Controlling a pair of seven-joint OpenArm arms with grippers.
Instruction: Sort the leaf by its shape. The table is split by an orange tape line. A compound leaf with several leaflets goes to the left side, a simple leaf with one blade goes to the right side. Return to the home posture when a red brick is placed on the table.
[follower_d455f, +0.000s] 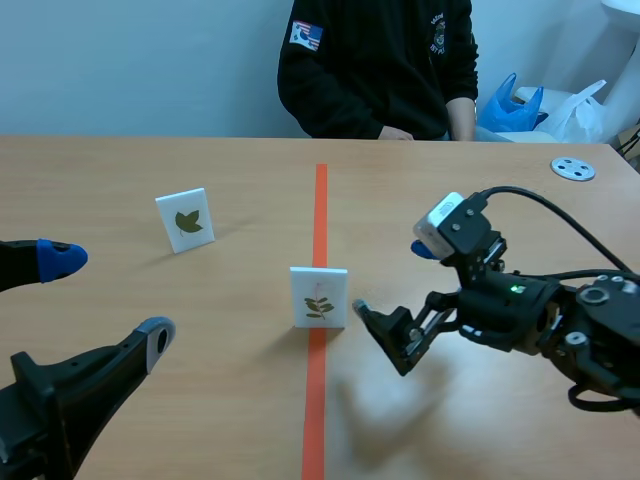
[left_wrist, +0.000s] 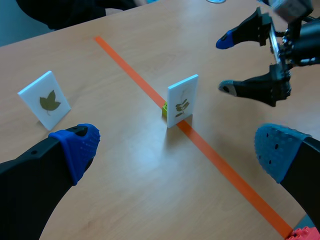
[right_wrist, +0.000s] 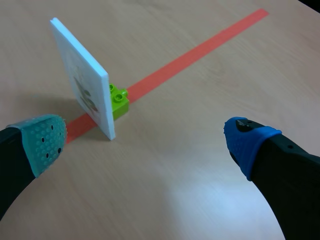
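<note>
A white card with a compound leaf (follower_d455f: 319, 297) stands upright on the orange tape line (follower_d455f: 320, 200), held up by a small green brick (right_wrist: 119, 100) behind it. My right gripper (follower_d455f: 390, 277) is open just right of this card, low over the table. In the right wrist view the card (right_wrist: 82, 75) stands edge-on ahead of the gripper (right_wrist: 145, 142), nearer its grey-green pad (right_wrist: 45, 142). A second card, with a single lobed leaf (follower_d455f: 186, 220), stands on the left side. My left gripper (follower_d455f: 108, 297) is open at the near left, holding nothing.
A person in a dark top (follower_d455f: 380, 60) sits across the table. A grey disc (follower_d455f: 573, 168) lies at the far right, with blue and white bags (follower_d455f: 515, 105) behind it. A red studded thing (left_wrist: 302, 234) shows beside my left gripper's far finger.
</note>
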